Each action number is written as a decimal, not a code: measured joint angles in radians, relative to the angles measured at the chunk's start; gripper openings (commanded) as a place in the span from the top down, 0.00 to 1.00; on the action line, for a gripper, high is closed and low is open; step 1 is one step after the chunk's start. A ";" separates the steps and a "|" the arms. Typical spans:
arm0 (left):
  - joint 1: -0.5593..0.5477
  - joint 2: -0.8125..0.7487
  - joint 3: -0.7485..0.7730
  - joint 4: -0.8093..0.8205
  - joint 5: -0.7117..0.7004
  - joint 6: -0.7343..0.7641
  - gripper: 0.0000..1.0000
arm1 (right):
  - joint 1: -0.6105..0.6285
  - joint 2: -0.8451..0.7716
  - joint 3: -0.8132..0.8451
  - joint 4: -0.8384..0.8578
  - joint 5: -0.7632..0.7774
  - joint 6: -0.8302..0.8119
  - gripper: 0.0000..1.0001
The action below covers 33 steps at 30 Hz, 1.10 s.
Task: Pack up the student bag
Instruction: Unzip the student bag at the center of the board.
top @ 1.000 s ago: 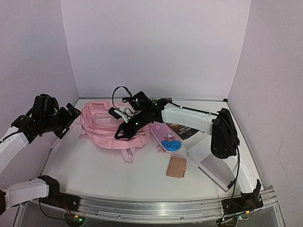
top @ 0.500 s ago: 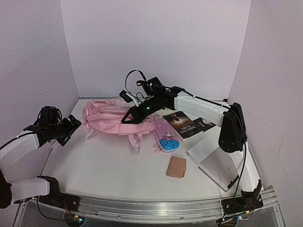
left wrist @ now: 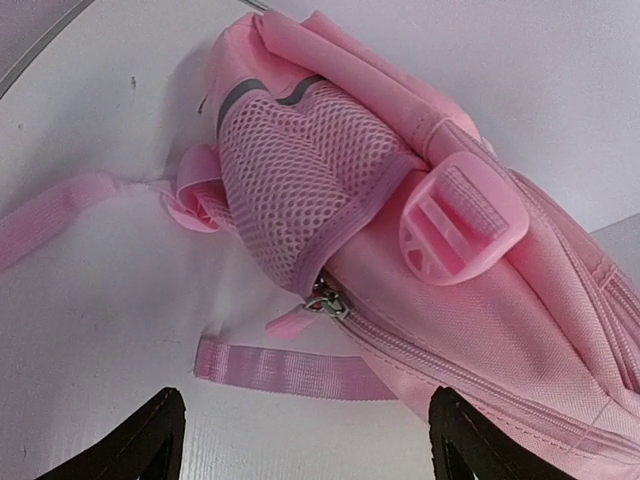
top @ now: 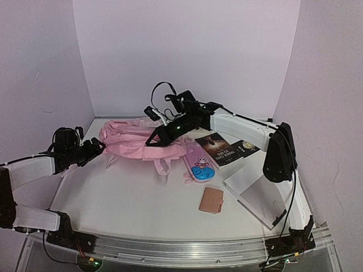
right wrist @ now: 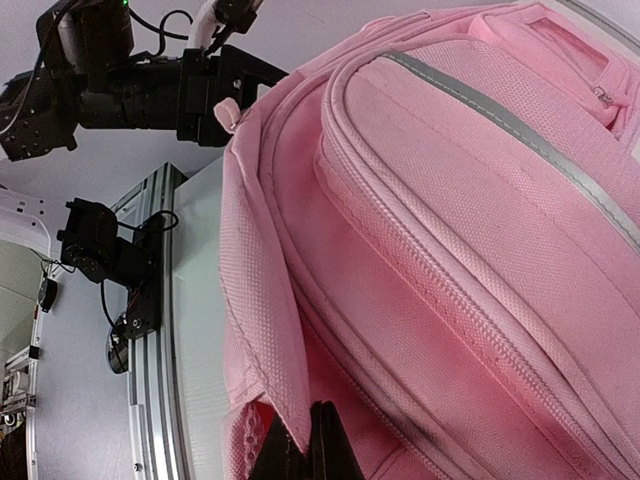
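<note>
Right tool [right wrist: 300, 445], clenched on a fold of the student bag [top: 133, 141], holds that fold raised at upper centre of the overhead view. A second ago the bag was already in that grip, slightly lower. It now hangs stretched from the grip toward the left, with its lower side on the tabletop [top: 130, 209]. Left tool [left wrist: 305, 448], jaws spread and grasping nothing, has come in from the left edge of the frame to the bag's left end. Its wrist view shows a mesh side pocket [left wrist: 300, 190], a pink buckle [left wrist: 460, 230] and a zip slider [left wrist: 325, 300] just above the spread tips. The jaws have narrowed a little over the same second.

Reading: the bag is judged to be held up by one arm so that the other can take its far end or its zip. No compartment is seen open and nothing is packed.

Count, overhead view:
- One student bag.
- One pink pencil case [top: 198, 162] with a blue patch.
- Two dark printed items, a book [top: 216, 149] and a smaller booklet [top: 246, 148].
- One brown wallet [top: 211, 199].
- One white flat box [top: 249, 190] at lower right.
- Two arms.

All loose items lie right of the bag, outside it.
</note>
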 measured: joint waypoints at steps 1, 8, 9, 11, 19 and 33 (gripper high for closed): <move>0.000 0.002 -0.002 0.012 0.008 0.019 0.15 | -0.002 0.000 0.000 0.000 -0.003 0.004 1.00; 0.019 0.057 -0.004 0.090 0.075 0.129 0.28 | -0.007 0.000 0.000 -0.002 -0.025 0.032 1.00; 0.024 0.081 -0.004 0.098 0.086 0.135 0.32 | -0.007 0.000 0.000 -0.002 -0.027 0.035 1.00; 0.034 0.130 -0.004 0.112 0.112 0.142 0.39 | -0.008 0.000 0.000 -0.002 -0.030 0.041 1.00; 0.052 0.238 -0.005 0.221 0.211 0.162 0.51 | -0.008 -0.001 0.000 -0.003 -0.037 0.052 1.00; 0.056 0.329 0.046 0.245 0.265 0.223 0.62 | -0.013 -0.012 0.000 -0.006 -0.051 0.065 1.00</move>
